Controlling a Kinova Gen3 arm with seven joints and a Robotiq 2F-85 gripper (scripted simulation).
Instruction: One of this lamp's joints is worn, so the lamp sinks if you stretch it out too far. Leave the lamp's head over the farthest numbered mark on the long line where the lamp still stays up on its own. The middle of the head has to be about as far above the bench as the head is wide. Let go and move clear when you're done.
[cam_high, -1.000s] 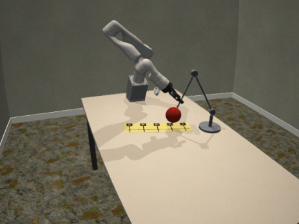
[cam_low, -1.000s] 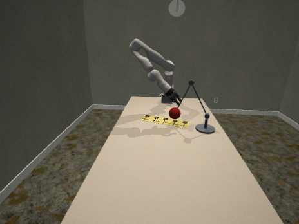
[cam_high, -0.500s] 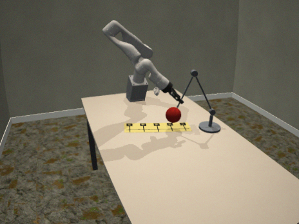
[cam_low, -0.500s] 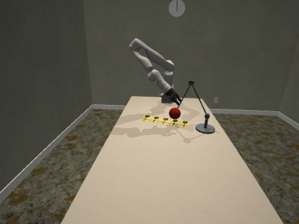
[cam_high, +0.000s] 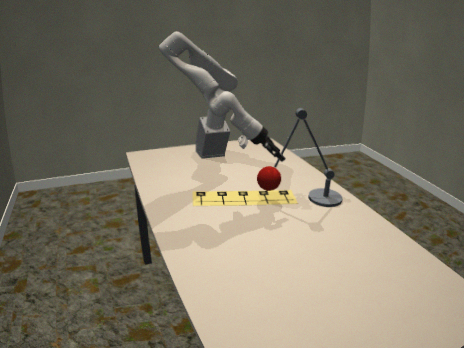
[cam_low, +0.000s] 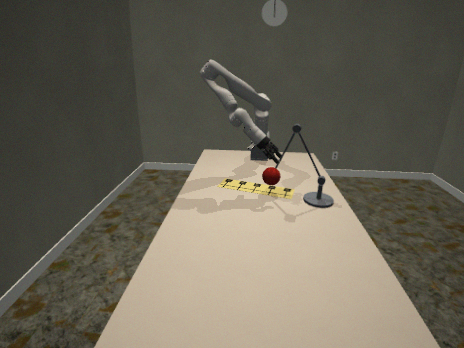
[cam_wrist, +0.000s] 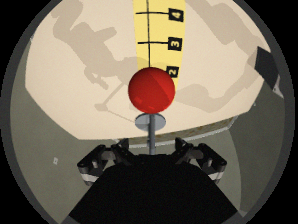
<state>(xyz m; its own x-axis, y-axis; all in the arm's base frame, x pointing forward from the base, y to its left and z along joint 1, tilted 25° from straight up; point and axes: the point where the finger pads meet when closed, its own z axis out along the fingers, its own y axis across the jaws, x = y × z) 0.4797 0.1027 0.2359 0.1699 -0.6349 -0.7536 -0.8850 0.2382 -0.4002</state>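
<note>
The lamp has a round grey base (cam_high: 325, 198) (cam_low: 318, 200), two thin dark rods meeting at a top joint (cam_high: 301, 113) (cam_low: 296, 128), and a red ball head (cam_high: 269, 178) (cam_low: 271, 175) (cam_wrist: 152, 90). The head hangs a little above the yellow strip of numbered marks (cam_high: 210, 199) (cam_low: 231, 185) (cam_wrist: 148, 30), over the second mark from the lamp's base. My gripper (cam_high: 278, 154) (cam_low: 274, 156) (cam_wrist: 151, 143) is open. Its fingers stand on either side of the thin rod (cam_wrist: 152, 137) just behind the head, without gripping it.
The beige bench (cam_high: 280, 280) (cam_low: 260, 280) runs long toward the front. The arm's grey pedestal (cam_high: 213, 137) stands at the bench's far end. The strip's three marks farther from the lamp base lie beyond the head in the wrist view.
</note>
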